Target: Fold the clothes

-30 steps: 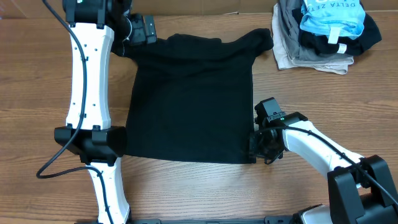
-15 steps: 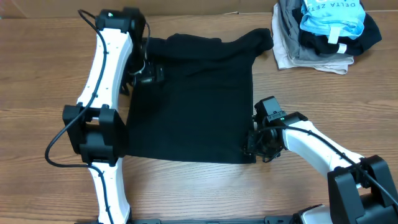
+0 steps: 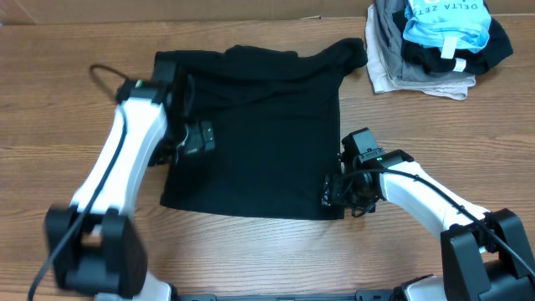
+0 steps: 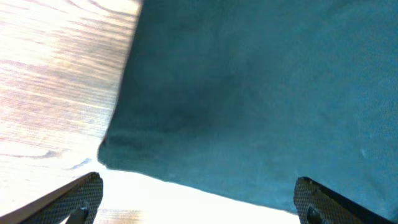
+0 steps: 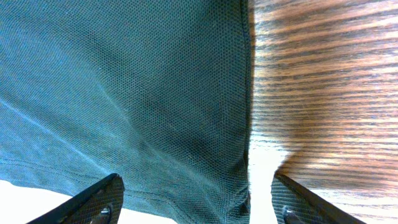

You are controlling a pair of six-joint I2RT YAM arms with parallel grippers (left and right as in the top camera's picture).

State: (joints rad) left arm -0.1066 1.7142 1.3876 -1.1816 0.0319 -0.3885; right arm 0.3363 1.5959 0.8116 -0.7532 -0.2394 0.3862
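Observation:
The clothes, a black T-shirt (image 3: pixel 259 134), lie spread flat on the wooden table, with one sleeve bunched at the back right. My left gripper (image 3: pixel 194 142) hovers over the shirt's left edge and is open. In the left wrist view the shirt (image 4: pixel 261 93) fills the right part of the frame above the empty, wide-apart left gripper (image 4: pixel 199 200). My right gripper (image 3: pixel 336 191) sits at the shirt's front right corner. In the right wrist view that gripper (image 5: pixel 199 202) is open, and the hemmed corner (image 5: pixel 205 168) lies loose between its fingers.
A pile of other garments (image 3: pixel 422 63) sits at the back right of the table, with a light-blue one (image 3: pixel 447 25) on top. Bare wood table (image 3: pixel 75 117) surrounds the shirt on the left, front and right.
My right gripper has opened and let go of the shirt's front right corner. The left arm swung from the shirt's back left corner toward the front along its left edge.

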